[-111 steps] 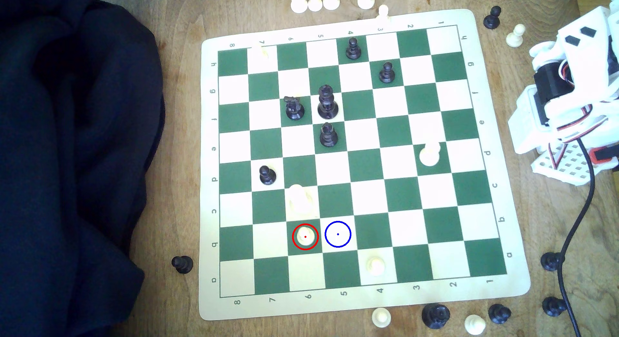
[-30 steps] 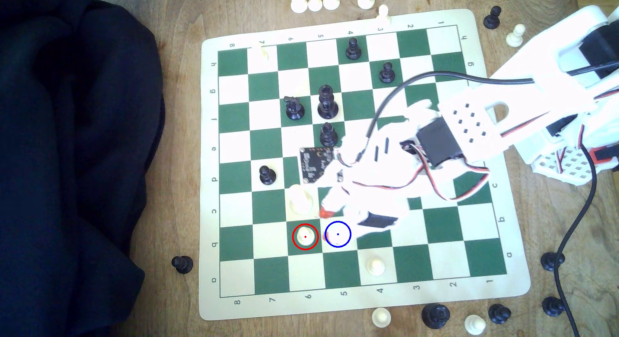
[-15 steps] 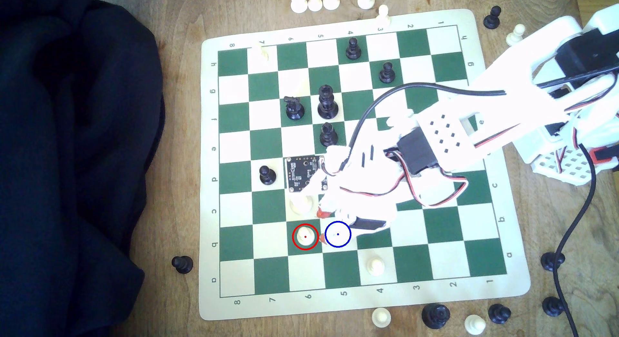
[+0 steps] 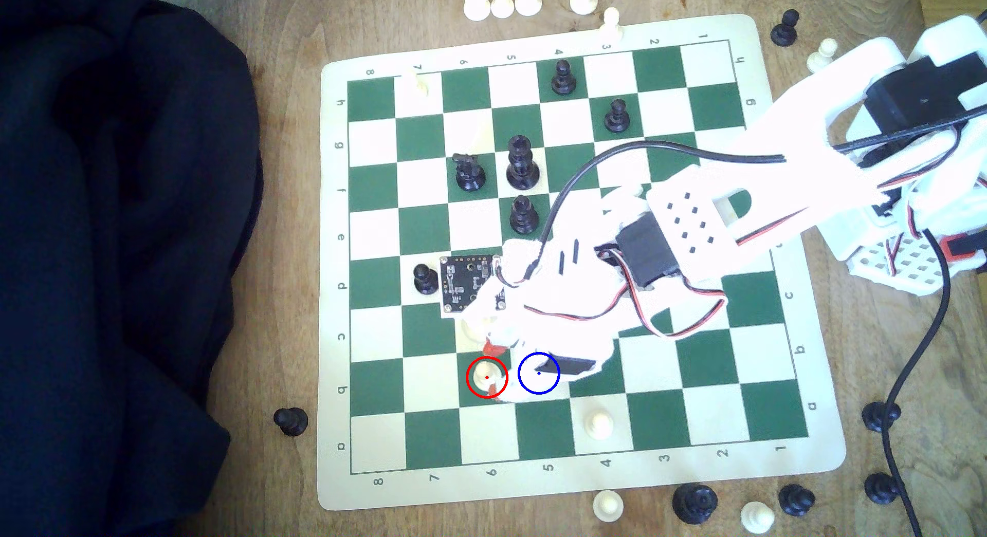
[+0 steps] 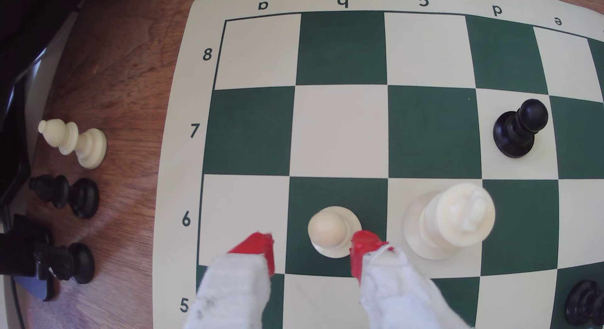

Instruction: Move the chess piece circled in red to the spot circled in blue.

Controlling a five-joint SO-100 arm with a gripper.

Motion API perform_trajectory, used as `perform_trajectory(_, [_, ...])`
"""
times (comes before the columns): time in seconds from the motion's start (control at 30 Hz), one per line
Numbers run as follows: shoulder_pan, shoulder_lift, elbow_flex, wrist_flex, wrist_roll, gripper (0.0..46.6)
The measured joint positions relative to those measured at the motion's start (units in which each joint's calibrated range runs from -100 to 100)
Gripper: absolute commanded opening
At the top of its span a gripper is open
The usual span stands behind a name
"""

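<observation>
Cream-white pawn (image 5: 331, 231) is sitting upright on its green square, b6 by the board's markings, and in the exterior view it's ringed in red (image 4: 486, 377). We've got the gripper (image 5: 313, 250) down around it with the red-tipped fingers (image 5: 258, 249) spread apart: one tip is just beside the pawn's base, maybe touching it, we can't tell for sure, and the other is off to the far side with green square showing in the gap. So nothing is pinched yet, the pawn is standing on the board between the two tips.

The blue-ringed spot (image 4: 539, 373) is the cream square right next door, toward the exterior view's right, and part of the gripper's body hangs over it. A taller cream-white piece (image 5: 454, 218) stands on the neighbouring square, c6, close to the nearer fingertip. A black pawn (image 5: 519, 129) is on d7, well apart from the action. The chessboard mat (image 4: 801, 462) lies on a wooden table (image 4: 277, 281), with loose black and white pieces scattered off the board edges and a dark cloth (image 4: 117, 259) heaped at the exterior view's left.
</observation>
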Motion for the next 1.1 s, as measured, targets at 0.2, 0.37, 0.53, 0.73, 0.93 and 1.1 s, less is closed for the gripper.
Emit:
perform_trajectory(0.2, [0.0,2.3,-1.5,-0.3,0.0,13.1])
perform_trajectory(0.37, [0.0,4.0,-2.3,-1.3,0.0,12.5])
perform_trajectory(0.53, [0.0,4.3,-2.4,-1.4,0.0,6.3])
perform_trajectory(0.73, [-0.2,4.9,-2.6,-1.4,0.0,0.3])
perform_trajectory(0.93, [-0.4,5.4,-3.9,-1.4,0.2,0.2])
perform_trajectory(1.1, [-0.5,4.1,-4.8,0.4,0.2,0.2])
